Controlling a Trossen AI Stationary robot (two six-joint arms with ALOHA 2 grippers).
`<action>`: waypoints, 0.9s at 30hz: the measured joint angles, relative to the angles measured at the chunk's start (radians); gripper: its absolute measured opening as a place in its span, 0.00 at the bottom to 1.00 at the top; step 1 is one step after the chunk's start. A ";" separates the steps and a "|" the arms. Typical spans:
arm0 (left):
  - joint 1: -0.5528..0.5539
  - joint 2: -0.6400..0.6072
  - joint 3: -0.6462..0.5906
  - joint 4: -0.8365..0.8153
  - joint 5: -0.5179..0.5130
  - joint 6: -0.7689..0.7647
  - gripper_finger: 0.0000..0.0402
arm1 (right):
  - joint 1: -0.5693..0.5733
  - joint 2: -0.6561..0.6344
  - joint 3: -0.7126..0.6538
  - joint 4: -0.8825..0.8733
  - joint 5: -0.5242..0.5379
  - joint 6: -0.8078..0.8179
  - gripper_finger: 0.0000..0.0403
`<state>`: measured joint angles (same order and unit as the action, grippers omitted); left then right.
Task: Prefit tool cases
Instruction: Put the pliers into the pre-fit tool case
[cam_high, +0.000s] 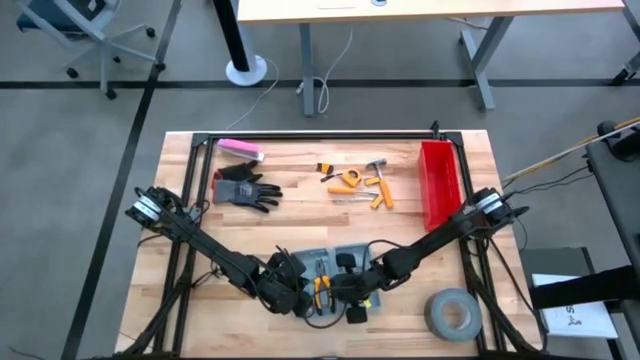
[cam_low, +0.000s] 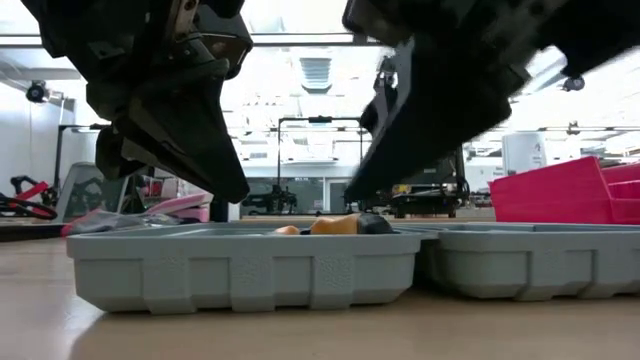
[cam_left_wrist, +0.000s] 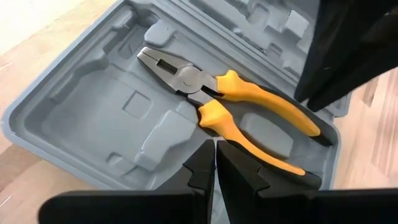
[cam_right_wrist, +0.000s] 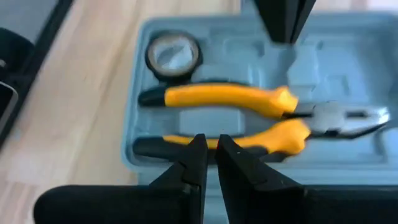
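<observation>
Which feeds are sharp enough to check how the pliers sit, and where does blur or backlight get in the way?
Left wrist view: pliers crisp in the case. Right wrist view: soft throughout. Low view: bright windows leave both arms as silhouettes. High view: evenly lit.

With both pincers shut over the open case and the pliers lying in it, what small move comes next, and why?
Probably press the pliers down into their slot. They lie across the moulded recesses of the case, handles splayed, and look not fully seated. The left pincer and right pincer both hover shut, just over the handles, holding nothing, so a short push seems the likeliest step.
</observation>
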<state>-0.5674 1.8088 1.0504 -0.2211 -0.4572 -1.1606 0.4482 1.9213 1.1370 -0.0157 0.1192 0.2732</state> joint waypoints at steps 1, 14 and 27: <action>0.000 0.000 0.000 0.000 0.000 0.000 0.05 | -0.003 0.012 0.000 0.000 -0.005 0.004 0.04; 0.000 0.000 0.000 0.011 0.000 0.000 0.05 | -0.012 0.053 0.006 0.012 -0.014 0.008 0.04; 0.000 0.000 0.002 0.066 0.000 0.045 0.05 | -0.015 0.069 0.004 0.004 -0.015 0.004 0.04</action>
<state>-0.5674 1.8088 1.0527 -0.1547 -0.4568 -1.1159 0.4332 1.9904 1.1408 -0.0113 0.1047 0.2777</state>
